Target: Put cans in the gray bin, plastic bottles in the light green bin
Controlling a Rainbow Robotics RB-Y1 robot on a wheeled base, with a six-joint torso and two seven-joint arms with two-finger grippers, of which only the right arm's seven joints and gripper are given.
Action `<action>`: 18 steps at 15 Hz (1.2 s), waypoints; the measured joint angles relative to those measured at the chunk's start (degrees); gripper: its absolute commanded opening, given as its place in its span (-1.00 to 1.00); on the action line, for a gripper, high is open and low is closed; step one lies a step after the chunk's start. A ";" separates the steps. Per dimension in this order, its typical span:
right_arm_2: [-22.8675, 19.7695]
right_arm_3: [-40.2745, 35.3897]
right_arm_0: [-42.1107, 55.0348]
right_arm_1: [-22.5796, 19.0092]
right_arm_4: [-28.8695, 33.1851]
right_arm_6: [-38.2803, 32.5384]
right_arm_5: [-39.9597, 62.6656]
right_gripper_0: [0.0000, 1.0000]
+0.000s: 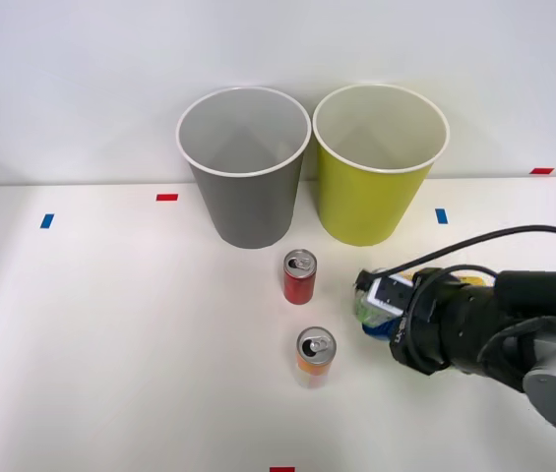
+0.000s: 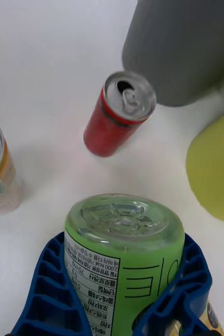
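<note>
While jaws clasp green-label bottle (image 2: 123,252) — red can (image 2: 119,122) upright, near gray bin (image 1: 244,167)

Gray bin (image 1: 245,167) and light green bin (image 1: 379,162) stand side by side at top centre. Below them, red can (image 1: 299,276) and orange can (image 1: 315,356) stand upright. My gripper (image 1: 371,305) clasps the green-label bottle (image 2: 123,252) at centre right.

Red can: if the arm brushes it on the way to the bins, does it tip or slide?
The red can stands upright, tall and slim, so a high nudge would probably tip it. Its tab is open, so it's possibly empty and light. Tipped, it would likely roll.
</note>
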 measured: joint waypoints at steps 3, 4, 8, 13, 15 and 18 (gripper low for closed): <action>-7.24 -2.61 2.67 4.74 -5.14 0.10 -1.63 -1.00; -9.08 -2.81 2.96 6.16 -6.91 0.10 -2.48 -1.00; -17.02 -2.92 2.05 10.66 -15.83 -0.65 -4.73 -1.00; -21.78 -2.92 -2.56 16.04 -19.95 -6.25 -6.41 -1.00; -22.01 -2.93 -6.03 18.31 -18.22 -11.65 -7.41 -1.00; -22.09 -0.99 -13.36 21.21 -12.94 -19.18 -8.00 -1.00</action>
